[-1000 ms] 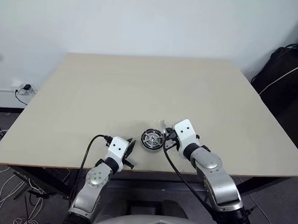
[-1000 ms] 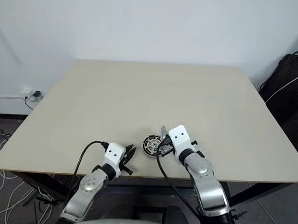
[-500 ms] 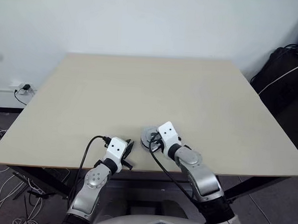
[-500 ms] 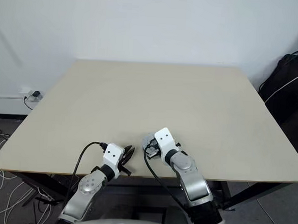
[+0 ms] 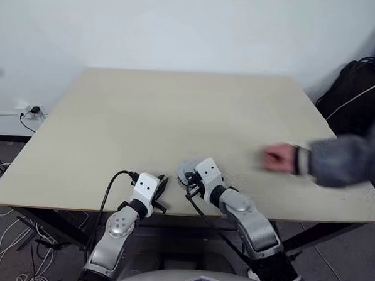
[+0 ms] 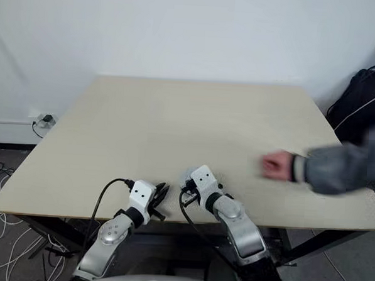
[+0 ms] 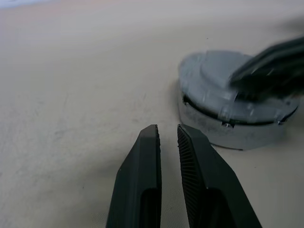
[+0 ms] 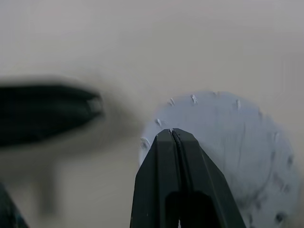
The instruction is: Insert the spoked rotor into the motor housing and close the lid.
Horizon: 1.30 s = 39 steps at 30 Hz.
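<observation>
Two end effectors sit low near the front edge of the table (image 5: 113,111). The right end effector (image 8: 173,135) has its black fingers pressed tight together with nothing between them, and its tip is over the lid (image 7: 223,80). The lid lies on top of the motor housing (image 7: 228,130), a grey round puck on the table. The left end effector (image 7: 167,135) is just beside the puck and not touching it. Its fingers are closed too, with only a thin slit between them, and they hold nothing. A person's hand (image 5: 279,158) in a grey sleeve (image 5: 343,161) reaches over the table from the right, well apart from the puck.
</observation>
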Motion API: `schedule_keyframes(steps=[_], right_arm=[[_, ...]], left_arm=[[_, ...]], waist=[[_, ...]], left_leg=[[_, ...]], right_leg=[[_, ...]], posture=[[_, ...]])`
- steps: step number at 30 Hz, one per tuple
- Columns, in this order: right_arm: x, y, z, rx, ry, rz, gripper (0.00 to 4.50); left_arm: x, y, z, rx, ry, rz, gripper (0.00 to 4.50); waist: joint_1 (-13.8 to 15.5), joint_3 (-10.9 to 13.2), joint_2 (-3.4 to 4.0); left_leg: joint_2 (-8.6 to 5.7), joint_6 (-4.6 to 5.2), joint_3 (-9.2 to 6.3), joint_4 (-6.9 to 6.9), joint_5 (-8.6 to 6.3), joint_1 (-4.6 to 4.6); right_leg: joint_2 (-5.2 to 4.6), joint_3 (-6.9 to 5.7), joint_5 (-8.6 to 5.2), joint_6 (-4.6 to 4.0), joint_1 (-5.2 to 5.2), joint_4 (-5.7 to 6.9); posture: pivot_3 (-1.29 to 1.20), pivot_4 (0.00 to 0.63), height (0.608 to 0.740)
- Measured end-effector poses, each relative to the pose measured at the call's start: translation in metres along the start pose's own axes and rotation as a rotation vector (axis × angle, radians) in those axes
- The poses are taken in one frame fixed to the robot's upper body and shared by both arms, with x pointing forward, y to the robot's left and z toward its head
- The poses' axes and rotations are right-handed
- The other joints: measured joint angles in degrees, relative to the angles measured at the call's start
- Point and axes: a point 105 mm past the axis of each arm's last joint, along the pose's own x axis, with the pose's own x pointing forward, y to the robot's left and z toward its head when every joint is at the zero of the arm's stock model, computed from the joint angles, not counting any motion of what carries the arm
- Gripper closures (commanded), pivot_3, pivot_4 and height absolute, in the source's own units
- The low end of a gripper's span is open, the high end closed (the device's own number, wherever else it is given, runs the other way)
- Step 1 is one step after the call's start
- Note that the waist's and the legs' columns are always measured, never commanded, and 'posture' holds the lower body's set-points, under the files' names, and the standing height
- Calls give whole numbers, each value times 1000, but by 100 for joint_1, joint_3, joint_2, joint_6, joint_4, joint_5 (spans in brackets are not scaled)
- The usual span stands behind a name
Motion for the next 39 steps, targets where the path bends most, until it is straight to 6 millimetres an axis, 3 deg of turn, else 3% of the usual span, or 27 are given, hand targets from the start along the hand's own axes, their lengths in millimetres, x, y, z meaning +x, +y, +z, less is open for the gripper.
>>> schedule_keyframes(steps=[5,8,39], right_arm=[[-21,11,65,-14,-373,56,4454],[-30,10,81,-16,-484,47,4454],[-36,5,83,-22,-515,18,4454]], left_arm=[[2,-1,3,0,-12,-3,3849],[2,-1,4,3,-20,-4,3849],[5,-2,10,16,-44,-28,3849]], waist=[[-10,1,-3],[-6,1,-3],[21,1,-2]], left_leg=[[1,0,-3,0,0,1],[0,0,-2,3,0,2],[0,4,-2,5,2,3]], right_leg=[[1,-3,0,1,3,-3],[1,-2,2,4,7,-2],[0,-1,2,2,7,-1]], posture=[[0,0,740],[0,0,740],[0,0,740]])
